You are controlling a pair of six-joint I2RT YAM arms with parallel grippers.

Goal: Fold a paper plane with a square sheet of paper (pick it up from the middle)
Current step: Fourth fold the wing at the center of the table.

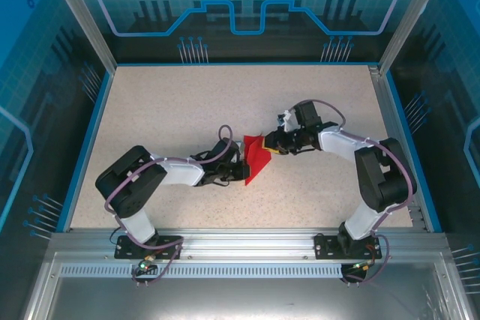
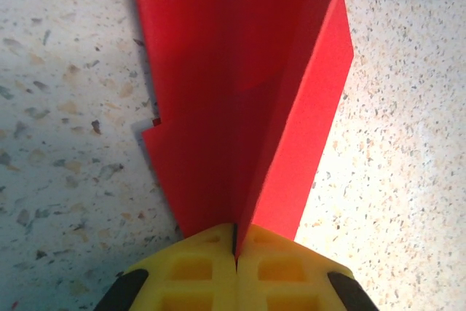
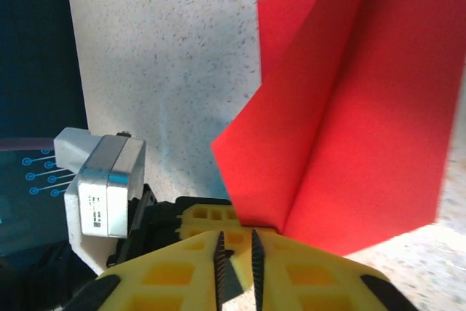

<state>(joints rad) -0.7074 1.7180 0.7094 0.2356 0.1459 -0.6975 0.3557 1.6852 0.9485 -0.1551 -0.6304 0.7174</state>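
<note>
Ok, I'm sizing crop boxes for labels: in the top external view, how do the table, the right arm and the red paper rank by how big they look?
Largest to smallest:
1. table, by far the largest
2. right arm
3. red paper, a small patch between the two arms

Left wrist view: the folded sheet of paper (image 2: 240, 71) ran off the top edge. Right wrist view: its right edge was blurred.
</note>
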